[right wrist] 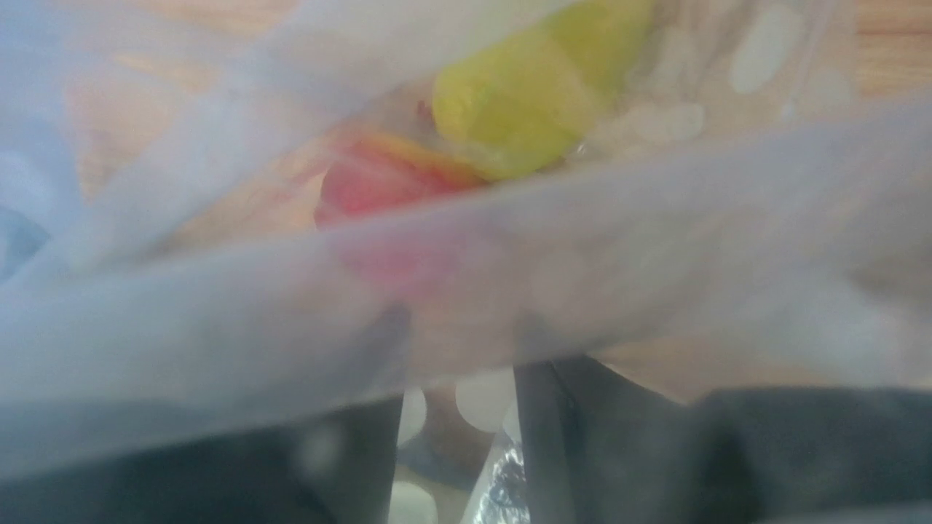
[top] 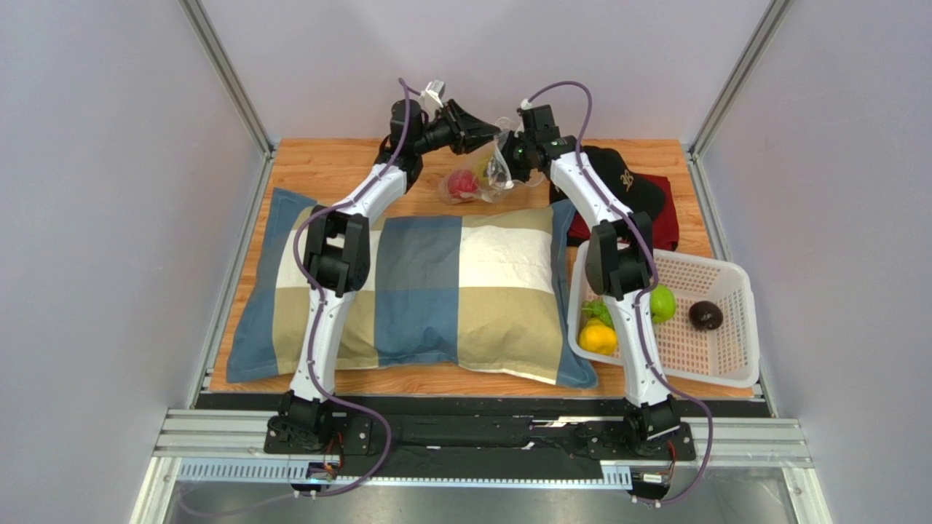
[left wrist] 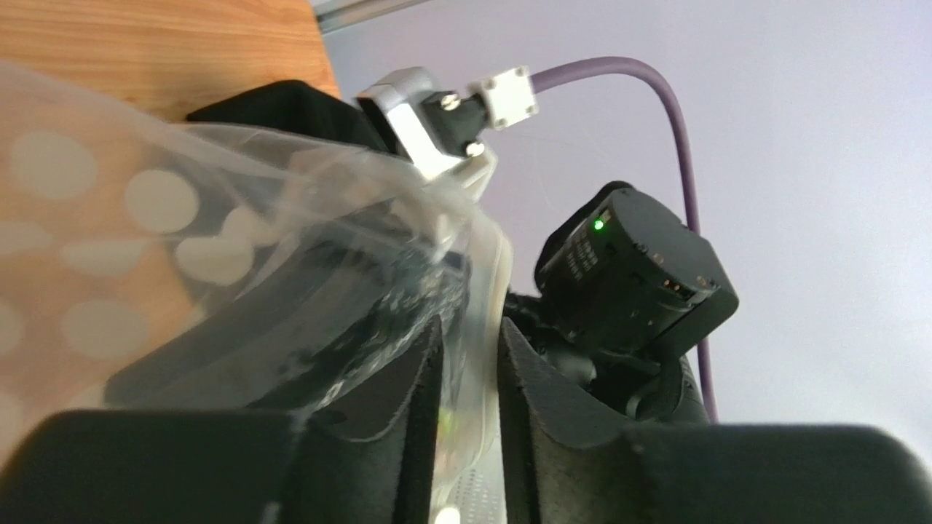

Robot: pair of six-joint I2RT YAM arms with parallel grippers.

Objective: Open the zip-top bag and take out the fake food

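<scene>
The zip-top bag [top: 498,166] is found at the far middle of the counter [top: 328,164], beyond the checked pillow [top: 459,284], and is lifted at its top between the two claws. The left claw [top: 479,135] is brought in from the left and the right claw [top: 512,153] from the right, so that they nearly meet above the bag.

In the left wrist view the dotted film [left wrist: 164,207] is seen running into the narrow gap of the left claw [left wrist: 473,333], whose fingers [left wrist: 421,382] are held slightly parted. Whether the film is pinched cannot be told.

In the right wrist view the lens is covered by blurred film [right wrist: 656,251]. The fingers [right wrist: 558,437] of the right claw [right wrist: 459,338] are seen standing apart, but a grip cannot be told.

A red apple [top: 462,183] and a yellow-green piece [right wrist: 536,87] are seen inside the bag.

At the right, a lemon [top: 597,337], a green fruit [top: 662,302] and a dark fruit [top: 706,314] are held in the white basket [top: 667,377]. A black cap [top: 624,175] is laid on a red cloth [top: 662,229] behind the basket.
</scene>
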